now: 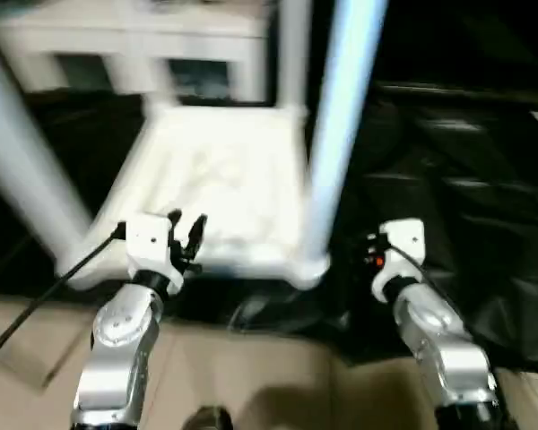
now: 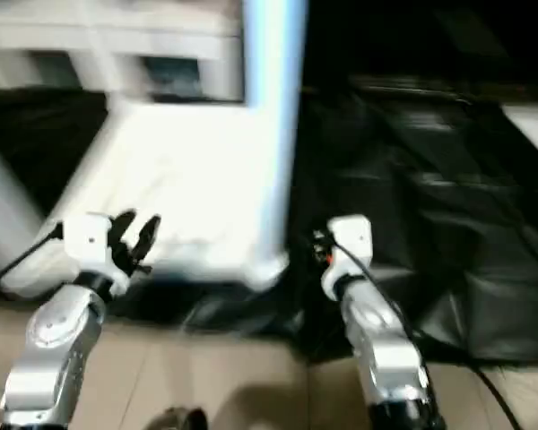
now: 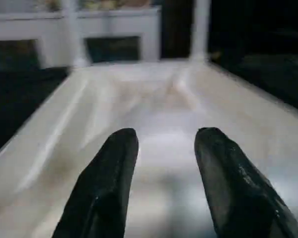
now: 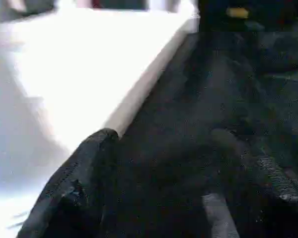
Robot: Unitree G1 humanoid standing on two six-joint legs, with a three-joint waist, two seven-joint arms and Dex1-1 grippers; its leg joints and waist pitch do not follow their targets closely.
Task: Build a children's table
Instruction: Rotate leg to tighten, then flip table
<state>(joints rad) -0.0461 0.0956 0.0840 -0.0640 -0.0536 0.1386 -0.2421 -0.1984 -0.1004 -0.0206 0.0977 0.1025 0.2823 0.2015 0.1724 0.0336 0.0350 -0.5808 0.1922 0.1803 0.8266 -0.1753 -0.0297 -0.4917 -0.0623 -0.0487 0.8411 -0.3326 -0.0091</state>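
The children's table (image 1: 217, 184) lies upside down on a black sheet, its ribbed underside facing up. White tube legs stand up from it: one at the near right corner (image 1: 337, 134), one at the near left (image 1: 22, 175), one at the far right (image 1: 292, 54). My left gripper (image 1: 186, 235) hovers at the tabletop's near edge, open, with nothing between its fingers (image 3: 114, 163). My right gripper (image 4: 164, 141) sits just right of the near right corner, beside the table's edge (image 4: 139, 94). It is open over the black sheet and empty.
A white cabinet with glass-fronted compartments (image 1: 117, 45) stands behind the table. The crumpled black sheet (image 1: 466, 179) spreads to the right. Tan floor (image 1: 251, 376) lies in front, near my forearms. A black cable (image 1: 45, 296) trails from my left wrist.
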